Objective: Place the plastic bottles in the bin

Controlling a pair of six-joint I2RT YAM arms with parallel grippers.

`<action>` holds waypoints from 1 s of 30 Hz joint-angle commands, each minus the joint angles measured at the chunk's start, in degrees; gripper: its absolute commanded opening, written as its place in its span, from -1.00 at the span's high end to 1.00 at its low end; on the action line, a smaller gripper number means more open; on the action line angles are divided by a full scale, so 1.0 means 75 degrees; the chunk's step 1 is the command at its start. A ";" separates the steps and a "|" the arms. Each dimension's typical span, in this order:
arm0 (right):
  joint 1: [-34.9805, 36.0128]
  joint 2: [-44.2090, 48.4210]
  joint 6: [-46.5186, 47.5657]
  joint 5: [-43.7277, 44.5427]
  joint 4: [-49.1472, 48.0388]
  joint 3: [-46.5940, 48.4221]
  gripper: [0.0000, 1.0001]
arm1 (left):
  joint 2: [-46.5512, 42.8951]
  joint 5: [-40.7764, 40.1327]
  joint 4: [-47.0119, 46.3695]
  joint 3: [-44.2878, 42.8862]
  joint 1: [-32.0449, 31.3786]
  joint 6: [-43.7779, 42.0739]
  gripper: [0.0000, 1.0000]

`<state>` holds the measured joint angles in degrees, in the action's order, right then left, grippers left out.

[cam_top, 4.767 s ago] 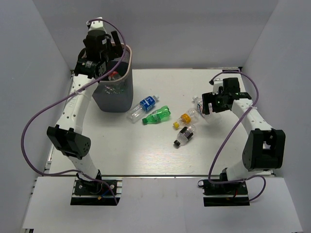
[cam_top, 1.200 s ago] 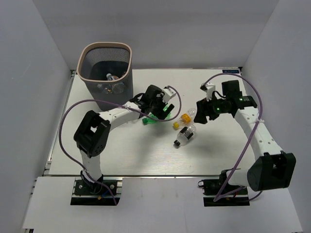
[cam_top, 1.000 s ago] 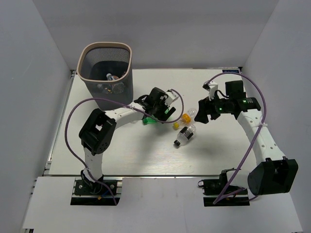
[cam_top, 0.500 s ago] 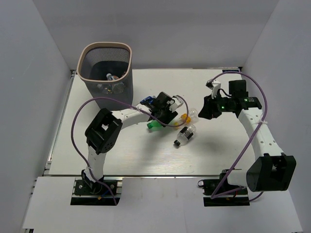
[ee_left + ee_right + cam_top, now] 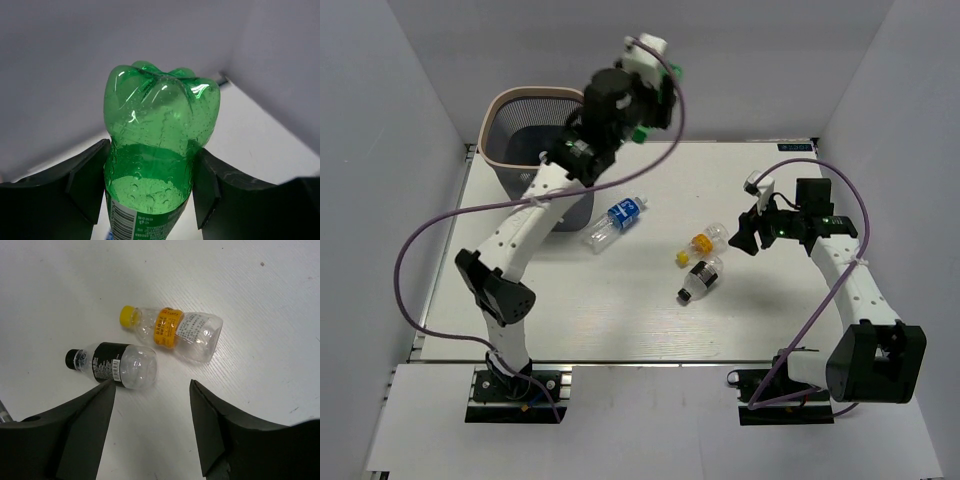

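Observation:
My left gripper (image 5: 645, 108) is raised high, just right of the bin (image 5: 525, 95), and is shut on a green bottle (image 5: 160, 150) whose base points up toward the wrist camera. Only a small part of this green bottle (image 5: 638, 131) shows in the top view. The bin is a dark mesh basket with a beige rim, partly hidden by the arm. On the table lie a blue-labelled bottle (image 5: 617, 220), a yellow-capped bottle (image 5: 700, 242) (image 5: 175, 332) and a black-labelled bottle (image 5: 700, 278) (image 5: 112, 367). My right gripper (image 5: 745, 232) (image 5: 152, 405) stands open just right of those two.
White walls close in the table (image 5: 620, 320) at the back and on both sides. The left arm's purple cable loops over the table's left part.
My left gripper shut on the green bottle on the table and lifted it high toward the bin. The right gripper rose a little and moved slightly to the left, and its jaws narrowed and then widened again.

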<state>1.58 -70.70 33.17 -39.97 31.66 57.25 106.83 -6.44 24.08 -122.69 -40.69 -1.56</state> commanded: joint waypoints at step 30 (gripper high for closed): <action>-0.0059 -0.3381 1.2335 -0.1340 0.5154 0.2725 -0.81 | -0.2615 0.4243 -0.0175 0.3625 0.2742 0.0993 -1.00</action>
<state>1.13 -93.38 104.25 -49.47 60.38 72.82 92.88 9.85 24.08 -103.02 -19.20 5.39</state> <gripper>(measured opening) 0.902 0.997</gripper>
